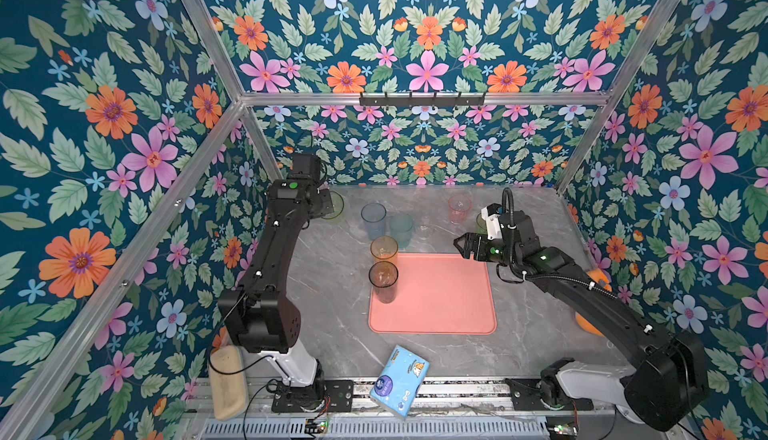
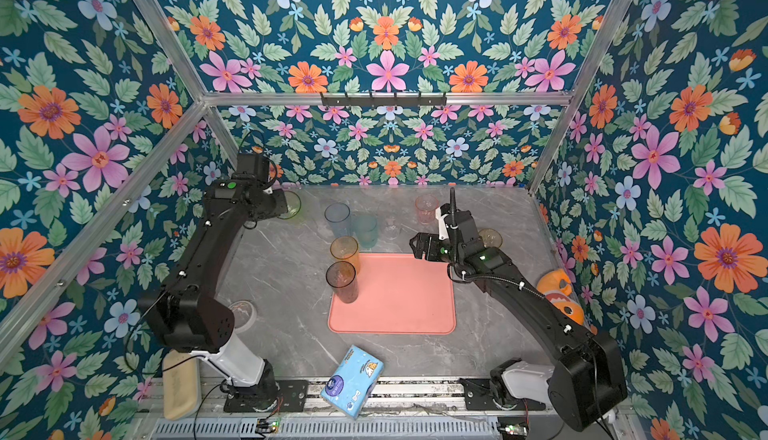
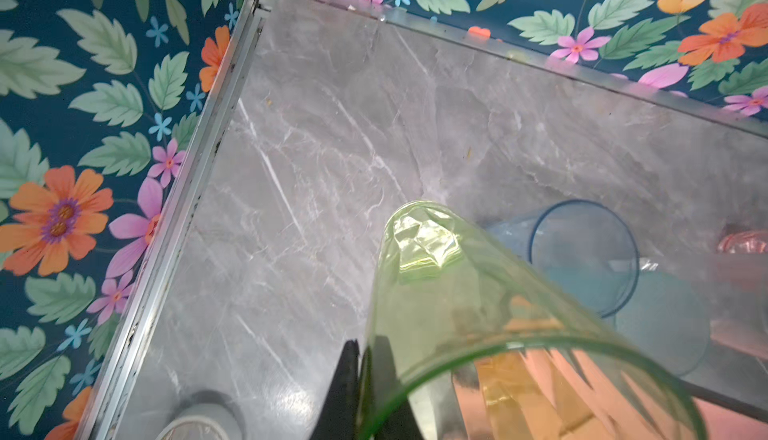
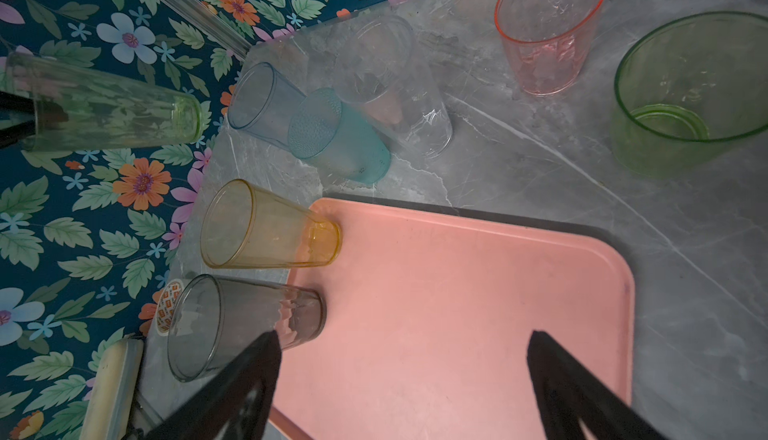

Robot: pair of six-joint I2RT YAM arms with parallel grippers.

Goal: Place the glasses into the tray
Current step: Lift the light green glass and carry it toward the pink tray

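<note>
Left gripper (image 3: 365,354) clamps a yellow-green tumbler (image 3: 457,292) by its rim, aloft over the table's (image 1: 332,292) far left corner. Right gripper (image 1: 459,247) gapes wide above the tray's (image 1: 449,300) far right corner. A grey tumbler (image 1: 383,283) and an amber tumbler (image 1: 384,248) stand at the tray's left edge; a blue tumbler (image 1: 373,219) stands beyond its far edge

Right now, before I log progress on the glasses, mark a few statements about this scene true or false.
1. The left tool is shut on a yellow-green glass. True.
2. The right tool holds a glass. False: it is open and empty, above the tray.
3. A grey glass stands upright on the tray. True.
4. The tissue pack lies in the tray. False: it lies on the table near the front edge, apart from the tray.
</note>
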